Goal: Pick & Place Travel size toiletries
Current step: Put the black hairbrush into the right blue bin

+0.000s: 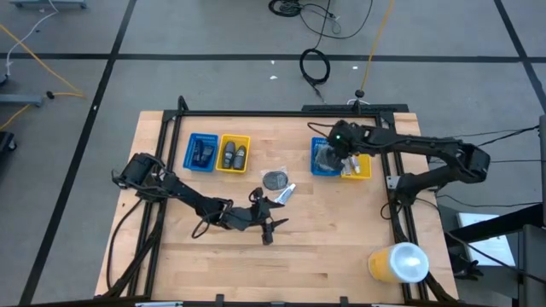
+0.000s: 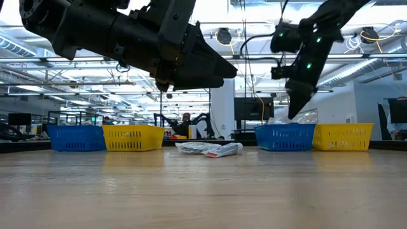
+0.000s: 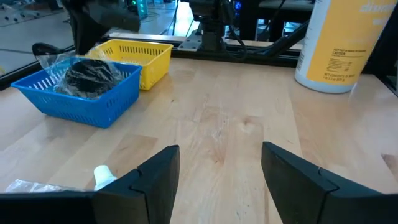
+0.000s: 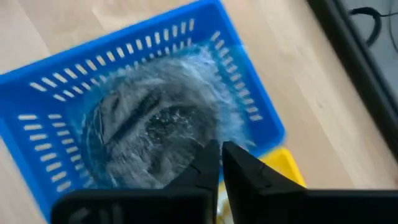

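Note:
A round grey clear-wrapped disc point(image 1: 275, 179) and a small white tube point(image 1: 286, 193) lie on the table's middle; they also show in the low view point(image 2: 210, 148). My left gripper point(image 1: 269, 223) is open and empty, just nearer than them and clear of the table; the tube's cap point(image 3: 102, 176) shows beside one finger. My right gripper point(image 4: 221, 158) is shut, pointing down over the right blue tray point(image 1: 324, 159), right above another wrapped disc point(image 4: 149, 124) that lies in it. Dark pieces lie in the left blue tray point(image 1: 202, 153) and the left yellow tray point(image 1: 233, 154). My right gripper's shut fingertips point(image 4: 211, 155) stand at the crinkled clear wrap point(image 4: 205, 93) of the disc in the blue tray, coming from above. I cannot tell whether they touch or hold the wrap. The disc rests in the tray.
A yellow tray point(image 1: 357, 166) with a pale item stands beside the right blue tray. A big yellow cylinder with a white top point(image 1: 399, 262) stands at the near right corner. Bare wood lies across the near half of the table point(image 1: 213, 264).

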You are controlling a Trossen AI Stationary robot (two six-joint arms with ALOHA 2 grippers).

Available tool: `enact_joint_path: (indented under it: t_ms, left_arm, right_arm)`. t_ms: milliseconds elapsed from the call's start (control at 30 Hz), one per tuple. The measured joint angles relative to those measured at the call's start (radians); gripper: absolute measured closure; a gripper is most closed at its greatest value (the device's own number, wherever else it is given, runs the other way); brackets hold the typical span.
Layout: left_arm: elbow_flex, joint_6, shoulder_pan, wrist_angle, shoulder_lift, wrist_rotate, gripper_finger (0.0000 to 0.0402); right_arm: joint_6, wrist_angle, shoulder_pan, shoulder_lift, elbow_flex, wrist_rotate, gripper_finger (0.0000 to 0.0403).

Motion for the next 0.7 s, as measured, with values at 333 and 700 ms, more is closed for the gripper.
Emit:
enact_joint_path:
  t_ms: [333, 700]
  left_arm:
    - [0.000, -0.002, 0.000, -0.001, 0.000, 0.002, 0.0176]
    - [0.000, -0.013, 0.000, -0.017, 0.000, 0.002, 0.0176]
  right_arm:
    - [-0.105, 0.188, -0.001, 0.128, 0.000, 0.005, 0.0399]
    - [-0.071, 0.180, 0.050, 0.001, -0.001, 0.074, 0.0402]
